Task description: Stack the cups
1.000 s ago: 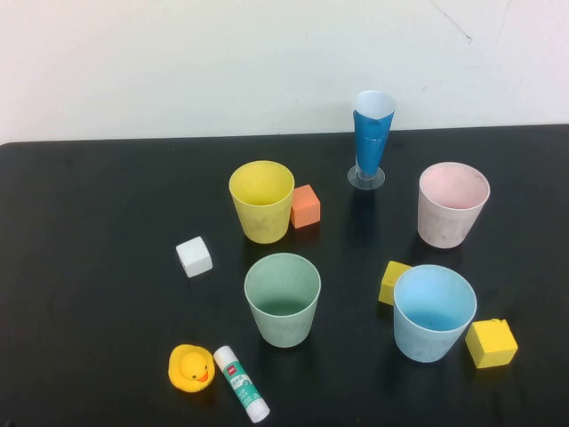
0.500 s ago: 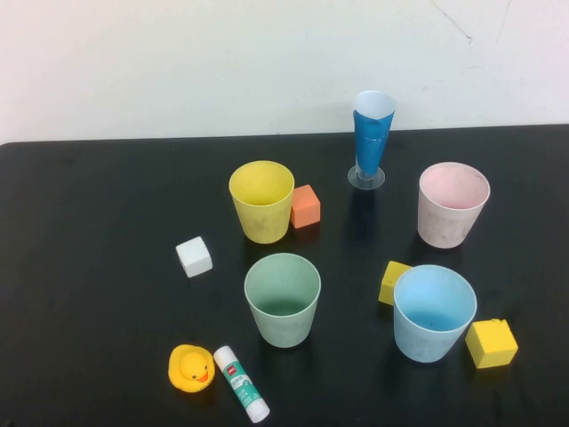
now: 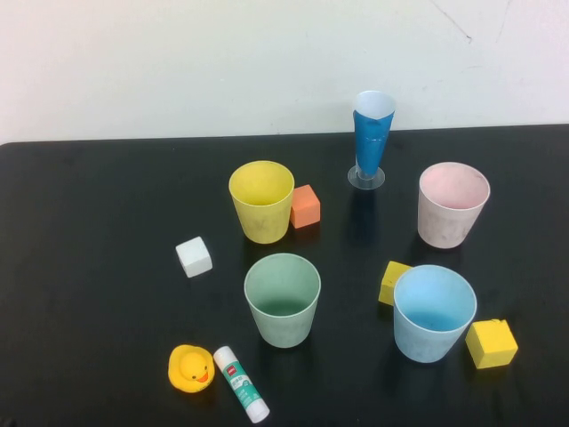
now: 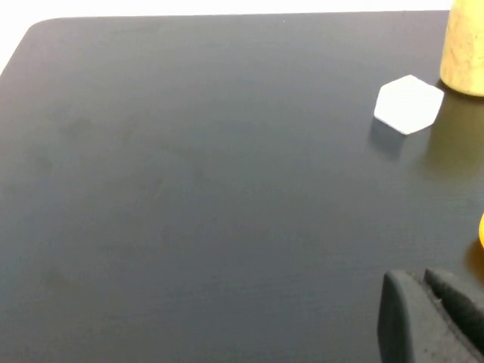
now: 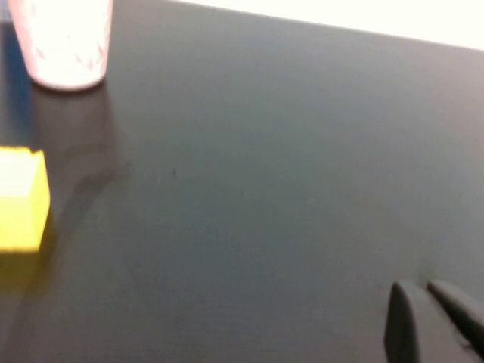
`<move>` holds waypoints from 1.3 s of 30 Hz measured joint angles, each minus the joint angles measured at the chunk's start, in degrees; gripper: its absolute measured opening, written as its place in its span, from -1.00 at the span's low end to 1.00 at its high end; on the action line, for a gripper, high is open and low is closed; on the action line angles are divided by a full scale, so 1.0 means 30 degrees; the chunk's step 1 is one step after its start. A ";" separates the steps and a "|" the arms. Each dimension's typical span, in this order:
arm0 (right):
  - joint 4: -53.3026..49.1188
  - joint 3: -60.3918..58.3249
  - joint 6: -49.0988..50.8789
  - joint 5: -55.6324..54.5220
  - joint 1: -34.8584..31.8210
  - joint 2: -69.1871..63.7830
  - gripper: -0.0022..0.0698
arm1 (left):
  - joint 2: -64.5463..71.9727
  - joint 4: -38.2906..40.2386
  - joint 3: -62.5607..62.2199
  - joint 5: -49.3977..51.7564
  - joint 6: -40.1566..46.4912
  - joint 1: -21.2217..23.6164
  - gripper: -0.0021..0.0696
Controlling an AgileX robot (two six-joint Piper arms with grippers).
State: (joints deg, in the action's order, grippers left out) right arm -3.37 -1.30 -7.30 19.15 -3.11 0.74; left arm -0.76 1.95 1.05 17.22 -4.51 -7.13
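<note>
Four cups stand upright and apart on the black table [image 3: 89, 231]: yellow cup [image 3: 261, 201] at mid-left back, pale green cup [image 3: 283, 300] in front of it, light blue cup [image 3: 434, 312] at front right, pale pink cup [image 3: 452, 204] at back right. Neither arm shows in the high view. My left gripper [image 4: 423, 291] is shut and empty over bare table, well short of the yellow cup [image 4: 463, 53]. My right gripper [image 5: 421, 295] is shut and empty over bare table, far from the pink cup [image 5: 64, 38].
A tall dark-blue cone cup [image 3: 372, 138] stands at the back. An orange cube [image 3: 305, 206] touches the yellow cup. A white cube [image 3: 194, 256], two yellow cubes [image 3: 392, 282] [image 3: 491, 342], a rubber duck [image 3: 190, 367] and a glue stick [image 3: 240, 382] lie around the cups.
</note>
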 joint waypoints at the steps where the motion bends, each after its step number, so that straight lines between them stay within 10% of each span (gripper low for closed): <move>1: 0.0000 -0.0094 0.0000 -0.0466 0.0000 0.0000 -0.94 | 0.0000 0.0000 0.0000 -0.0268 0.0061 0.0000 -0.95; 18: 0.0000 -0.0119 0.0000 -2.0170 0.0000 0.0037 -0.94 | 0.0000 0.0040 0.0035 -1.7525 0.0047 0.0000 -0.95; 27: 0.0000 0.0279 0.0240 -1.7675 0.0000 0.0037 -0.94 | 0.0000 0.0560 0.0035 -1.8557 -0.1756 -0.0027 -0.95; 39: -0.0172 0.8108 -0.3442 -0.1428 0.0000 -0.0759 -0.94 | 0.0000 -0.2610 -0.0864 -1.2673 -0.3937 -0.0027 -0.95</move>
State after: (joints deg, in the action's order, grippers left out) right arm -3.88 23.03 -17.62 14.87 -3.11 -1.53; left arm -0.76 -5.88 -1.54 -20.80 -16.32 -7.21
